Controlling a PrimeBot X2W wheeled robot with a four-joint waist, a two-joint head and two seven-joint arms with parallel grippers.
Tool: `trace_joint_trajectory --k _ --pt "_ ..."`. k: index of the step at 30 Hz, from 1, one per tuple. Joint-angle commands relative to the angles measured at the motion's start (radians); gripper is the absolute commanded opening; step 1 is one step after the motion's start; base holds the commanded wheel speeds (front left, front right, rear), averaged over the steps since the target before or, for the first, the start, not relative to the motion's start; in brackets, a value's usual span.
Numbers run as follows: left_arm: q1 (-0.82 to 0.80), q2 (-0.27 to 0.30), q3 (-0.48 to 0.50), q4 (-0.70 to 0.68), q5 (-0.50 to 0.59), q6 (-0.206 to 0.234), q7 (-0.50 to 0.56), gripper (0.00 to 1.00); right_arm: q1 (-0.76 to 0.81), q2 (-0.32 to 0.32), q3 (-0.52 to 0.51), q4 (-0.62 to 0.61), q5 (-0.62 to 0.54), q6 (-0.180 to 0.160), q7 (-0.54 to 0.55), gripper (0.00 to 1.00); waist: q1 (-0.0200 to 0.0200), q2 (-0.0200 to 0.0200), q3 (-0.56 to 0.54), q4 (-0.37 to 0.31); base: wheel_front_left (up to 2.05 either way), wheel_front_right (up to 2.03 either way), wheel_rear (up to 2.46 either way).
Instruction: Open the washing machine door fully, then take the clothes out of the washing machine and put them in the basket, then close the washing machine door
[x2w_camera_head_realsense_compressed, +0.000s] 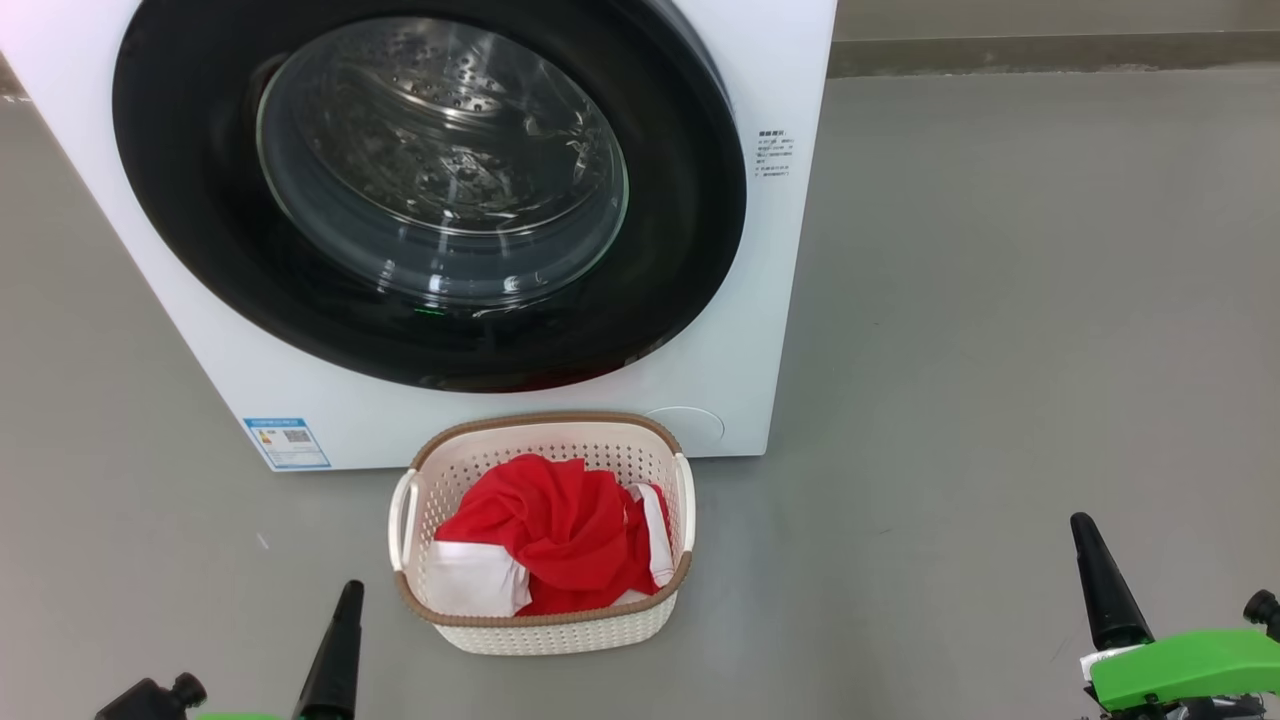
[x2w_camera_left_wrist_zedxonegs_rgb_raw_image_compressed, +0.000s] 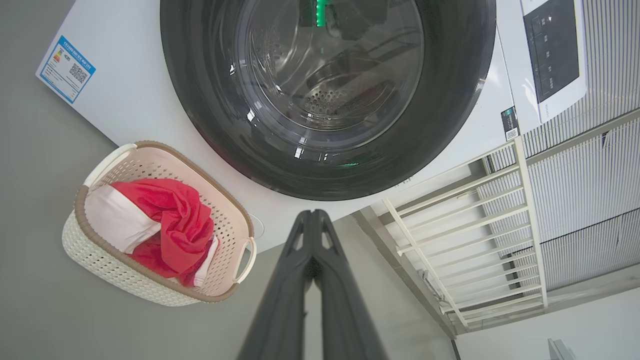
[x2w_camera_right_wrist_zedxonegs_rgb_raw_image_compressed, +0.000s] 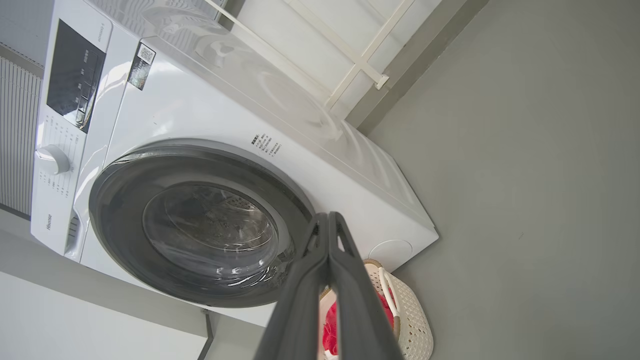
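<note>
The washing machine door (x2w_camera_head_realsense_compressed: 430, 180), with its black rim and glass bowl, lies against the front of the white washing machine (x2w_camera_head_realsense_compressed: 340, 410); steel drum holes show through the glass. On the floor right in front stands the basket (x2w_camera_head_realsense_compressed: 550, 635), holding the red and white clothes (x2w_camera_head_realsense_compressed: 560, 530). My left gripper (x2w_camera_head_realsense_compressed: 350, 592) hangs low to the basket's left, shut and holding nothing. My right gripper (x2w_camera_head_realsense_compressed: 1082, 528) is far off to the right, also shut with nothing in it. The left wrist view shows the fingertips (x2w_camera_left_wrist_zedxonegs_rgb_raw_image_compressed: 312, 215) pressed together below the door (x2w_camera_left_wrist_zedxonegs_rgb_raw_image_compressed: 327, 90), basket (x2w_camera_left_wrist_zedxonegs_rgb_raw_image_compressed: 125, 282) and clothes (x2w_camera_left_wrist_zedxonegs_rgb_raw_image_compressed: 170, 220). The right wrist view shows the fingertips (x2w_camera_right_wrist_zedxonegs_rgb_raw_image_compressed: 327, 216) together, before the door (x2w_camera_right_wrist_zedxonegs_rgb_raw_image_compressed: 200, 230).
Grey floor (x2w_camera_head_realsense_compressed: 1000, 350) stretches wide to the machine's right. A blue label (x2w_camera_head_realsense_compressed: 287, 442) sits at the machine's lower left corner. A white metal rack (x2w_camera_left_wrist_zedxonegs_rgb_raw_image_compressed: 465, 220) stands beside the machine, against a wall. The control panel (x2w_camera_right_wrist_zedxonegs_rgb_raw_image_compressed: 75, 75) and a dial (x2w_camera_right_wrist_zedxonegs_rgb_raw_image_compressed: 50, 160) are on the machine's top front.
</note>
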Motion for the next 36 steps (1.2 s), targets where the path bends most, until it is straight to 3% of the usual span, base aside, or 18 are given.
trace_joint_trajectory --k 1,36 --pt "-0.044 0.013 0.030 -0.017 -0.031 -0.013 0.008 0.00 -0.056 -0.017 0.018 -0.023 0.031 0.000 0.009 0.00 -0.0001 0.0000 0.001 0.001 0.00 0.00 0.00" --pt "-0.091 0.015 0.098 0.024 -0.424 -0.050 0.113 0.00 -0.129 -0.026 0.028 0.014 0.434 -0.001 0.112 0.00 -0.0001 0.0000 0.016 0.011 0.00 0.00 0.00"
